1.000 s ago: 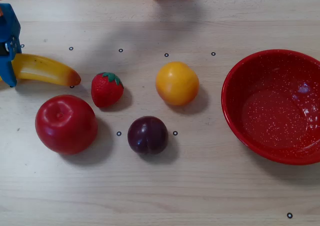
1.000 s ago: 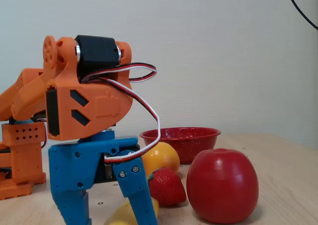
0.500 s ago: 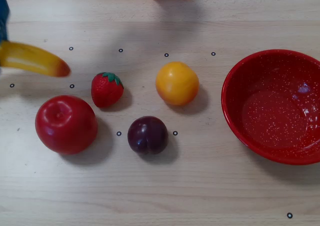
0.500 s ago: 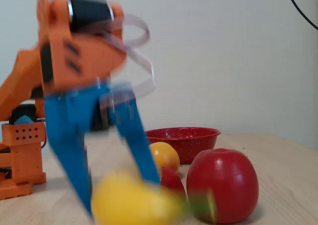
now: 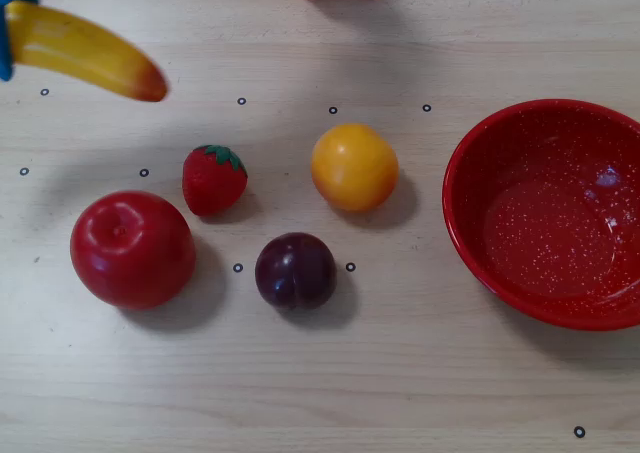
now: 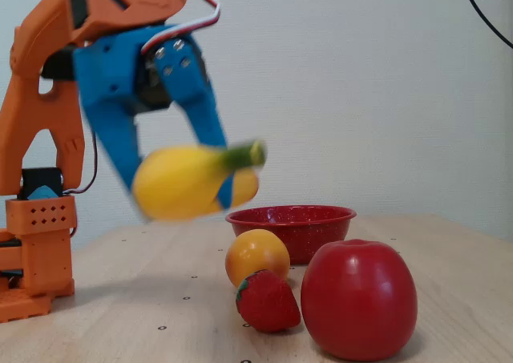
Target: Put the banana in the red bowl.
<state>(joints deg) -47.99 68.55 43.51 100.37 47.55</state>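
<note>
One banana (image 6: 192, 180) clamped in my gripper (image 6: 176, 191), well apart from red bowl (image 5: 547, 213); glossy plastic could slip w/ fast swing.

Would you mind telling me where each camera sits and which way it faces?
Overhead view: above the table, looking straight down; only the gripper's blue edge at the left border and the orange base show.
Fixed view: low at table level, facing the wall; orange arm and gripper show.
Both share the banana, red bowl and apple.
</note>
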